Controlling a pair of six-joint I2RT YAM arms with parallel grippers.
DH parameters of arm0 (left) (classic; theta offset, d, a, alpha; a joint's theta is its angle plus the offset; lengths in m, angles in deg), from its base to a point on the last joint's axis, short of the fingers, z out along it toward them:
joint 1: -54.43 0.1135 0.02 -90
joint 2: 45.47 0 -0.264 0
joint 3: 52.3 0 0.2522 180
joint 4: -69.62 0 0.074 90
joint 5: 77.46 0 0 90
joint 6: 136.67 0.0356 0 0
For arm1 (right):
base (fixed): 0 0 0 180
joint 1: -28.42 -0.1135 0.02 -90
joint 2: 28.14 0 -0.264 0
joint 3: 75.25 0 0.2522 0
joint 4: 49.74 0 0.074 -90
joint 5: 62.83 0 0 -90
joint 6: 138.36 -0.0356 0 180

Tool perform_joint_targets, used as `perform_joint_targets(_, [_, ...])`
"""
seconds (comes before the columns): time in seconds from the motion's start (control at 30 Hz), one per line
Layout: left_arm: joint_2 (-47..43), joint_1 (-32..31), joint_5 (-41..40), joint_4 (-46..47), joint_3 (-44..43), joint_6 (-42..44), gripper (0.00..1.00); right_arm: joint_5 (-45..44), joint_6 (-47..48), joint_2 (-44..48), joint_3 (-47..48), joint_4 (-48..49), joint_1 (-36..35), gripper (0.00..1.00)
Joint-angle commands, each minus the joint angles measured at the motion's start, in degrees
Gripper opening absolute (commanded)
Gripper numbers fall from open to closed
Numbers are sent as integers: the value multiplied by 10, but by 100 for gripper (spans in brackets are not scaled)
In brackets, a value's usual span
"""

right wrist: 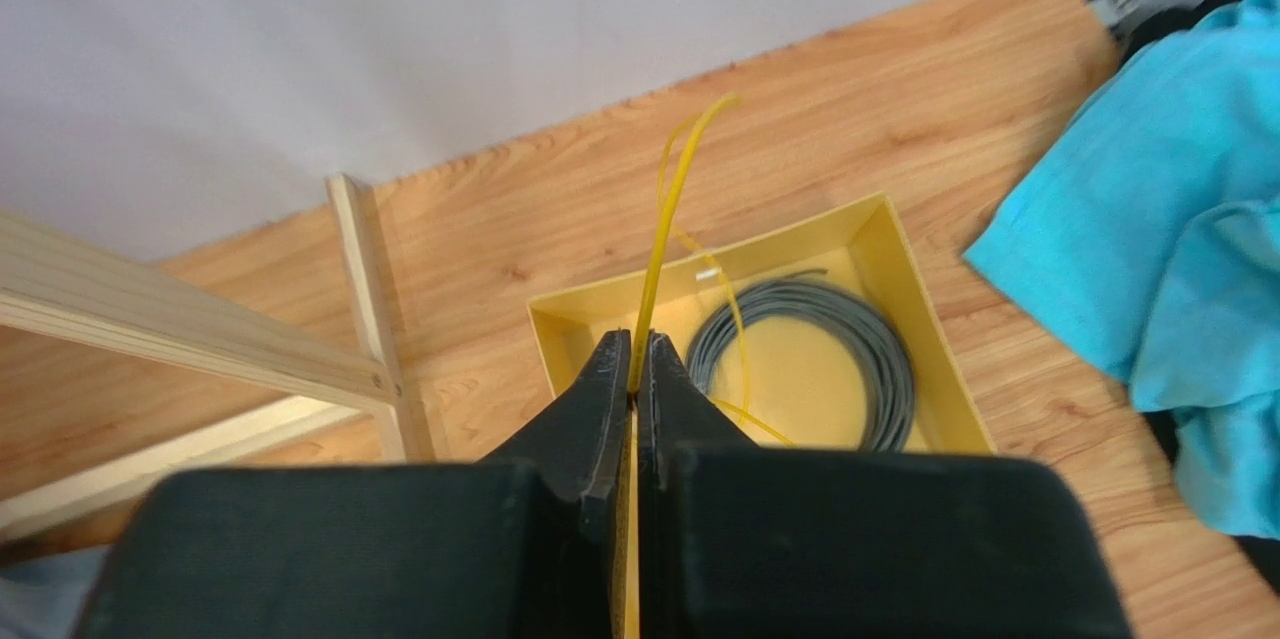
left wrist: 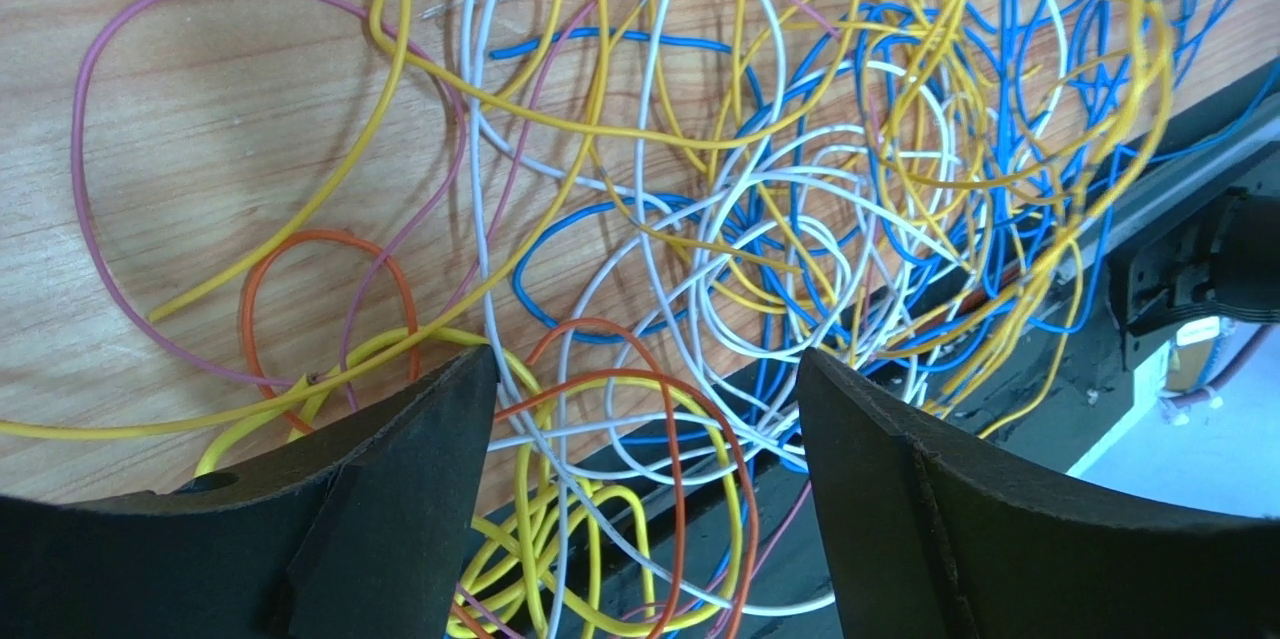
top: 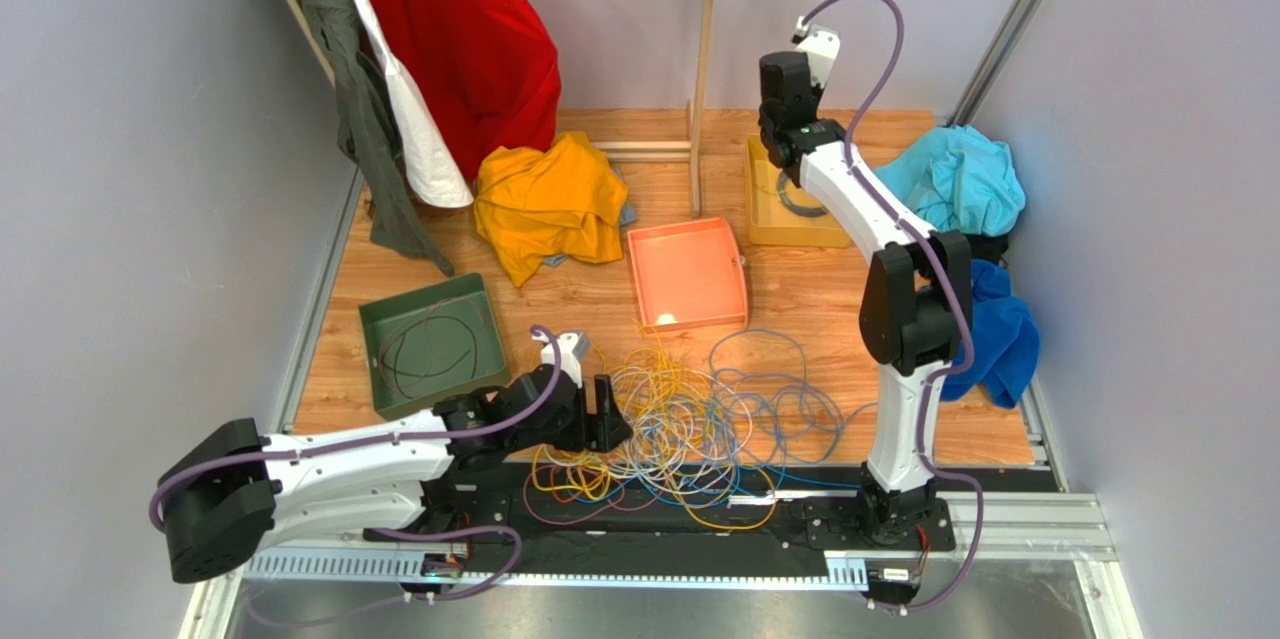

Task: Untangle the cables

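A tangled heap of thin cables [top: 706,422] in yellow, white, blue, orange and pink lies on the wooden table near the front edge. My left gripper [top: 601,414] hovers low at the heap's left side, open. Orange, yellow and white loops [left wrist: 646,474] lie between its wide-apart fingers [left wrist: 391,519], untouched. My right gripper [right wrist: 639,354] is raised over the yellow tray [right wrist: 902,272] at the back right, shut on a thin yellow cable [right wrist: 669,204] that sticks up past its tips. A grey coiled cable [right wrist: 864,347] lies in that tray.
An orange tray [top: 687,275] sits mid-table and a green tray [top: 436,344] holding a dark coil at the left. Yellow cloth [top: 549,200], blue cloths [top: 962,182], hanging clothes [top: 458,32] and a wooden stand [top: 700,99] crowd the back.
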Motion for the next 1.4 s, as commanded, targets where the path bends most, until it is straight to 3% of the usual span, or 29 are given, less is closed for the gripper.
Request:
perform_joint_targets(0.0, [-37, -2, -4, 1, -14, 6, 82, 23, -25, -42, -20, 58, 13, 0])
perform_joint_targets(0.03, [-44, -2, -7, -1, -11, 5, 82, 28, -31, -47, -22, 57, 16, 0])
perform_joint_targets(0.1, [-64, -1, -11, 3, -1, 4, 82, 51, -41, -64, -22, 49, 24, 13])
perform_joint_targets(0.13, [-69, -1, -11, 3, 1, 4, 82, 63, -42, -67, -20, 44, 26, 23])
perform_joint_targets(0.17, [-79, -2, -11, 4, 5, 4, 82, 64, -44, -69, -21, 37, 26, 45])
perform_joint_targets(0.3, [-94, -2, -6, 6, 9, 7, 82, 53, -62, -23, -57, 31, 25, 64])
perform_joint_targets(0.53, [-133, -2, -20, -17, 9, 1, 82, 78, -78, 98, -156, 33, 21, 53])
perform_joint_targets(0.7, [-173, -2, -25, -40, 10, -5, 81, 94, -92, 150, -216, 11, 10, 65])
perform_joint_targets(0.87, [-203, -2, -36, -84, -16, 10, 81, 122, -145, 247, -300, 1, 2, 64])
perform_joint_targets(1.03, [-178, -2, -22, -43, -30, 53, 81, 124, -155, 412, -459, 57, -108, 63])
perform_joint_targets(1.2, [-73, -6, 17, 31, -55, 64, 79, 92, -162, 565, -605, 61, -260, 61])
perform_joint_targets(1.37, [35, -19, 32, 116, -67, 66, 70, 68, -199, 684, -681, 26, -334, 59])
